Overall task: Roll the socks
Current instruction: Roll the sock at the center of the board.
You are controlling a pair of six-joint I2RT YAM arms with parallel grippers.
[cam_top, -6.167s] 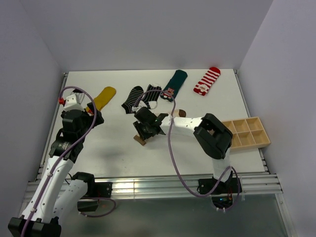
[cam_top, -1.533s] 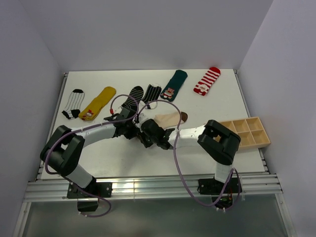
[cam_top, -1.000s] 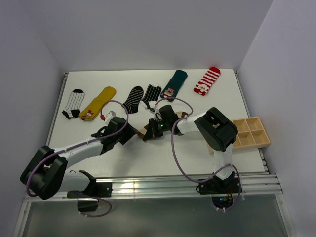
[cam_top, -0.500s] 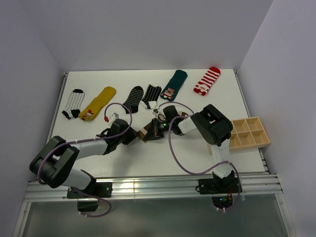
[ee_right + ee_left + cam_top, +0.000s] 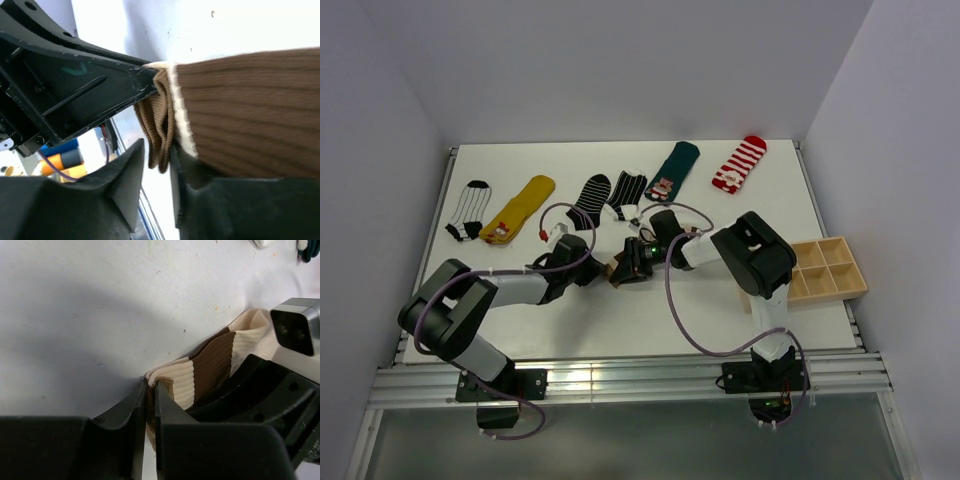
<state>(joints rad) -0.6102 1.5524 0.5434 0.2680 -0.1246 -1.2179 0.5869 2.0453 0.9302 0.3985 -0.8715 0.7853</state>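
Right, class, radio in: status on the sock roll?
Left gripper shut on cream-and-brown sock. Right gripper straddling its brown fold, grip unclear. Nothing in the way.

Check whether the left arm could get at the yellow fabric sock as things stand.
Probably yes, once it lets go: the yellow fabric sock lies flat and uncovered, with nothing between it and the left pincer, which is pinching the folded edge of the cream-and-brown banded sock.

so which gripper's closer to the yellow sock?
Left. The left gripper is down-right of the yellow sock in the top view, on the cream-brown sock; right gripper is on that sock's far side, farther away.
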